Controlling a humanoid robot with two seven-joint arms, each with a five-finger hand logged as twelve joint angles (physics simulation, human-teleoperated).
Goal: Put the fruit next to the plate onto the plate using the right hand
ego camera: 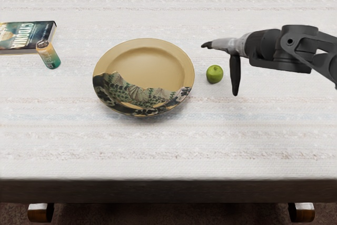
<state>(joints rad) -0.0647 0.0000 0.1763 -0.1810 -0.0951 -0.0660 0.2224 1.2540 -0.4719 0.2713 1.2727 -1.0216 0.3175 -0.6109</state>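
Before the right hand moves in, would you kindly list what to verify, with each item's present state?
1. Fruit lies on the table to the right of the plate, apart from its rim: ok.
2. Right hand holds nothing, fingers spread: ok.
3. Hand closed around the fruit: not ok; one finger hangs just to the fruit's right, with no grasp yet.
4. Hand's height above the table: cannot tell.
5. Plate has bare surface to take the fruit: ok.
6. Can and book sit far to the left, off the path: ok.
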